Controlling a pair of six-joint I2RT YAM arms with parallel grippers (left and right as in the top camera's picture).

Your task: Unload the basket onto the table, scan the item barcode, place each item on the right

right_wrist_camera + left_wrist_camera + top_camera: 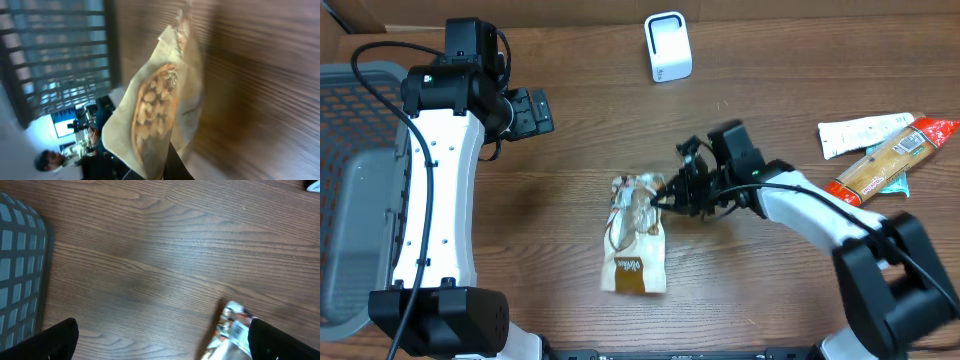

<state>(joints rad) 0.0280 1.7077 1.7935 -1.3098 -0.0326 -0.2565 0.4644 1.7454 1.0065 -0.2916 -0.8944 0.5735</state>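
Overhead: finds snack bag held up above mid-table, well apart from the white scanner at the far edge. Shows right gripper clenched on the bag's upper right edge. Shows left gripper released, jaws wide, holding nothing, parked between basket and scanner. Notes other packets untouched at the right side.

Left wrist: looks down on bare wood, both fingers spread at the bottom corners, nothing between them. Catches a corner of the bag lower right and basket mesh at the left.

Right wrist: blurred. Fills with the bag close up, clear window with nuts or similar inside, pinched at its lower edge. Lifted off the wood.

Progress, judged: grasp done. Not yet carried to the scanner, barcode not yet presented. Cannot place the barcode for sure. Leaves move to the scanner, turn code toward its face.
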